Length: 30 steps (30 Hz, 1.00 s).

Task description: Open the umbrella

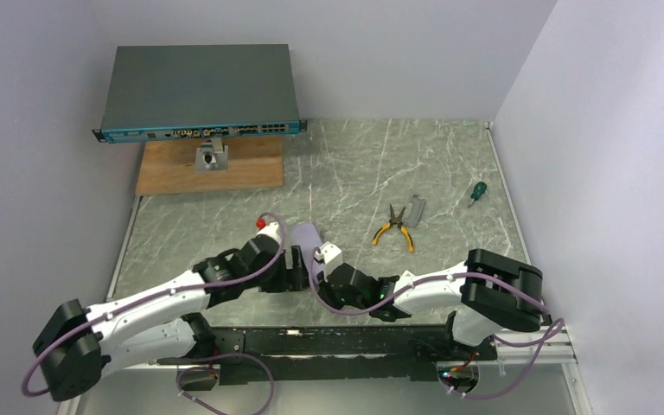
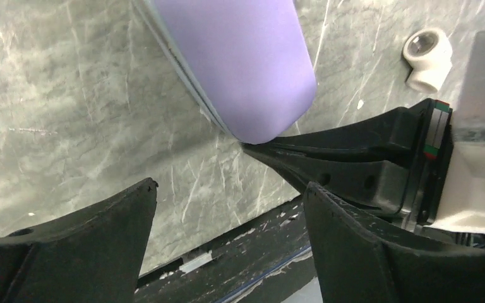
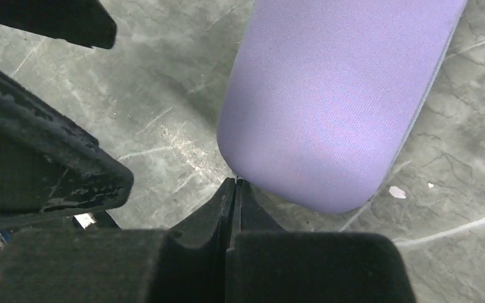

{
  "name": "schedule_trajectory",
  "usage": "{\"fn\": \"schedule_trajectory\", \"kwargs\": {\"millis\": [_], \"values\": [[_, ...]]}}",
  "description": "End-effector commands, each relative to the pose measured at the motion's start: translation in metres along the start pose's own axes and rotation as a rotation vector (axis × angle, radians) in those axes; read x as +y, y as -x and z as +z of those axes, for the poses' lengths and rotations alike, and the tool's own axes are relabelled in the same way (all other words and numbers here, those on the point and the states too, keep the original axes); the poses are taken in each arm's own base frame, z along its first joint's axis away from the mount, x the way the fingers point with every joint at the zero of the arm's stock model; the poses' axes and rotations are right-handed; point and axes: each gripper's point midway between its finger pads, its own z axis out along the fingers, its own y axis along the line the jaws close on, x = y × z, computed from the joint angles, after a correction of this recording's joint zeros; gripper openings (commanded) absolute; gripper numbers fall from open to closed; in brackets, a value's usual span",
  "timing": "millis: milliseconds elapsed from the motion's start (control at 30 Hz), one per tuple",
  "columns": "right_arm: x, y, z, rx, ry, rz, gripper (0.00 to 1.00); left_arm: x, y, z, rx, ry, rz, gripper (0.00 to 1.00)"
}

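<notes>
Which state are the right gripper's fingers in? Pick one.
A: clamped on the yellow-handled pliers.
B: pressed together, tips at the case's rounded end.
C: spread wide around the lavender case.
B: the right wrist view shows the right gripper with fingers pressed together, tips meeting the lavender case at its rounded end.

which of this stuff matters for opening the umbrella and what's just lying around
For the job:
- lavender case, with both grippers at its end
- left gripper, open
- right gripper, shut at the case's seam
- umbrella: not in view

Lying about:
- pliers
- screwdriver
- grey metal piece
- network switch
- wood board
</notes>
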Motion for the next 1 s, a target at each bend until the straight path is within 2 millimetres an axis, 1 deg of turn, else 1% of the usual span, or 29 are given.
{"fn": "schedule_trajectory", "kwargs": {"millis": [0, 67, 233, 300, 367, 400, 533, 600, 667, 733, 800, 867, 967], "values": [[0.003, -0.015, 0.003, 0.052, 0.014, 0.005, 0.0, -0.01, 0.013, 0.003, -0.156, -0.136, -0.184, 0.9], [0.004, -0.014, 0.003, 0.048, 0.017, 0.011, 0.0, -0.013, 0.019, 0.004, -0.211, -0.193, -0.231, 0.9], [0.006, -0.016, 0.003, 0.043, 0.033, 0.031, 0.0, -0.009, 0.036, 0.011, -0.319, -0.241, -0.333, 0.88], [0.007, -0.016, 0.002, 0.036, 0.043, 0.039, 0.0, -0.01, 0.042, 0.014, -0.355, -0.293, -0.386, 0.86], [0.008, -0.017, 0.002, 0.035, 0.048, 0.044, 0.0, -0.007, 0.044, 0.017, -0.379, -0.337, -0.433, 0.84], [0.008, -0.016, 0.002, 0.033, 0.051, 0.046, 0.0, -0.011, 0.049, 0.016, -0.401, -0.374, -0.453, 0.84], [0.01, -0.015, 0.002, 0.029, 0.06, 0.048, 0.0, 0.006, 0.041, 0.035, -0.372, -0.3, -0.552, 0.81], [0.011, -0.014, 0.002, 0.024, 0.065, 0.049, 0.0, 0.01, 0.039, 0.04, -0.374, -0.306, -0.596, 0.78], [0.009, -0.015, 0.002, 0.028, 0.055, 0.047, 0.0, 0.008, 0.04, 0.044, -0.377, -0.338, -0.624, 0.74], [0.009, -0.017, 0.003, 0.033, 0.055, 0.043, 0.0, 0.003, 0.039, 0.049, -0.36, -0.359, -0.635, 0.67], [0.008, -0.019, 0.003, 0.036, 0.055, 0.04, 0.0, -0.005, 0.041, 0.054, -0.34, -0.394, -0.634, 0.57], [0.006, -0.02, 0.002, 0.033, 0.05, 0.039, 0.0, -0.008, 0.038, 0.059, -0.319, -0.406, -0.644, 0.5], [0.005, -0.02, 0.0, 0.026, 0.046, 0.039, 0.0, -0.012, 0.037, 0.061, -0.309, -0.454, -0.666, 0.35]]}}
